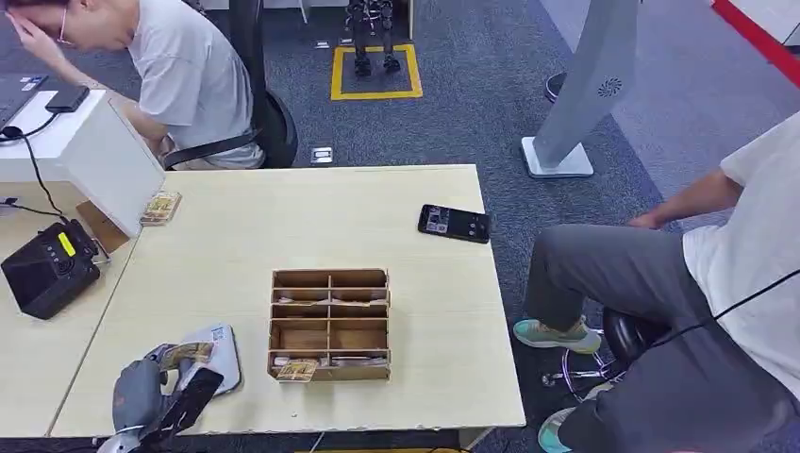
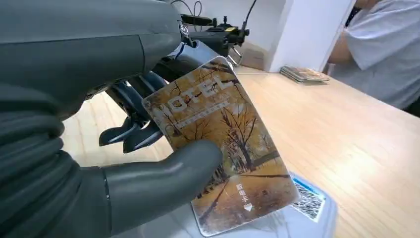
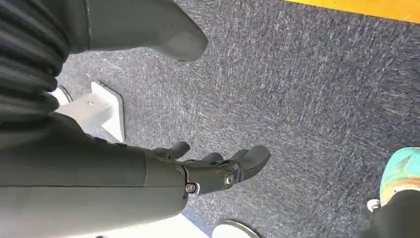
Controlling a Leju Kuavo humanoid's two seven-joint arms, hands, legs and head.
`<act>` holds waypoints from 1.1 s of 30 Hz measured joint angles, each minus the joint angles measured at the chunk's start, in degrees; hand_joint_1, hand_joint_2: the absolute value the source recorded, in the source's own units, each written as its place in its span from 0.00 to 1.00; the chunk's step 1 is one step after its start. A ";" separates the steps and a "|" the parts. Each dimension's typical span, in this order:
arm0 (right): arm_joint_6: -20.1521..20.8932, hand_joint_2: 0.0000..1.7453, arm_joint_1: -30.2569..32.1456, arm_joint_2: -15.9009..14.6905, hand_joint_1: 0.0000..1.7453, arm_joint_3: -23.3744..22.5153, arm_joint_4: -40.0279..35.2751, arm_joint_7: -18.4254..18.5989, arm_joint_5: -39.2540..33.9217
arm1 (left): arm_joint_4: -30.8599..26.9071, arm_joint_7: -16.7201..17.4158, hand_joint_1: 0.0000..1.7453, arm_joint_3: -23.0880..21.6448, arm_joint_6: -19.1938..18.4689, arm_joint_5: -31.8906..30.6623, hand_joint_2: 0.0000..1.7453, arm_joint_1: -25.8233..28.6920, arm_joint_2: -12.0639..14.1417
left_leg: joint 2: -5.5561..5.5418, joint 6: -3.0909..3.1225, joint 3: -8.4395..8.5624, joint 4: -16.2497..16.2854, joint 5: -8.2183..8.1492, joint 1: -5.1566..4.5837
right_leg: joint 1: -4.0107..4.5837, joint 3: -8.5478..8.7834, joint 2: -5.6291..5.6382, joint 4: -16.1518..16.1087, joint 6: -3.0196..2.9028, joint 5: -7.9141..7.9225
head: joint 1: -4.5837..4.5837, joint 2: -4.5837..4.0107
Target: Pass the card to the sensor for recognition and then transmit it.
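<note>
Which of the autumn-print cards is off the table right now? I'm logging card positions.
The autumn-print hotel card gripped by the left hand above the white sensor pad; the others lie stacked or slotted.

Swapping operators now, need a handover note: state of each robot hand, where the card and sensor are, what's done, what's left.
Left robot hand: holds the card between the thumb and the fingers, over the sensor, a white pad near the table's front left edge.
Right robot hand: hangs over the carpet, fingers apart, holding nothing.
Other things: wooden organiser mid-table with cards in its slots; a small stack of cards at the far left.
Done: card picked up and brought to the sensor.
Left: whether it has been read cannot be told; after recognition, pass the card on.
</note>
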 joint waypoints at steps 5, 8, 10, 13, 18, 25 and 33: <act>0.02 1.00 -0.01 0.00 0.00 0.15 0.00 -0.20 0.02 | 2.21 -0.02 1.00 1.60 1.09 -2.36 1.00 -0.86 -0.31 | -0.01 0.00 0.07 -0.01 0.00 -0.01 | 0.00 0.09 -0.02 0.00 0.00 0.00 | 0.00 0.00; 0.17 1.00 -0.01 0.00 0.00 0.20 0.00 -0.33 0.02 | 3.69 -0.09 1.00 2.53 1.62 -2.97 1.00 -1.38 -0.44 | -0.04 0.00 0.12 -0.02 0.00 -0.02 | 0.00 0.14 -0.04 0.00 0.00 0.00 | 0.00 0.00; 0.17 1.00 0.01 0.00 0.00 0.22 0.00 -0.33 0.00 | 4.24 -0.09 1.00 2.91 1.64 -3.04 1.00 -1.51 -0.44 | -0.09 -0.02 0.13 -0.02 0.01 -0.02 | 0.00 0.15 -0.09 0.00 -0.01 -0.01 | 0.00 0.00; 0.17 1.00 -0.01 0.00 0.00 0.22 0.00 -0.35 0.02 | 4.90 -0.09 1.00 3.43 1.75 -3.08 1.00 -1.61 -0.46 | -0.27 -0.11 0.13 -0.03 0.08 -0.02 | 0.00 0.19 -0.22 0.01 -0.02 -0.02 | 0.00 0.00; 0.15 1.00 0.03 0.00 0.00 0.22 0.00 -0.28 0.00 | 6.67 -1.03 1.00 4.39 2.14 -4.09 1.00 -0.99 -0.72 | -0.43 -0.08 0.10 -0.03 0.15 -0.01 | -0.02 0.19 -0.38 0.01 -0.01 -0.02 | 0.02 0.00; -0.02 1.00 -0.01 0.00 0.00 0.22 0.00 -0.37 0.00 | 5.23 -6.90 1.00 5.29 -4.78 6.98 1.00 -0.47 -3.10 | -0.43 -0.08 0.11 -0.03 0.15 -0.03 | -0.04 0.22 -0.39 0.00 -0.01 -0.02 | 0.02 0.00; -0.77 1.00 -0.02 0.00 0.00 0.42 0.00 -0.17 0.02 | -12.84 -9.16 1.00 4.72 -20.17 50.17 1.00 1.73 -5.18 | -0.39 -0.11 -0.20 0.03 0.29 -0.01 | 0.07 -0.20 -0.33 0.00 -0.09 0.12 | 0.00 0.00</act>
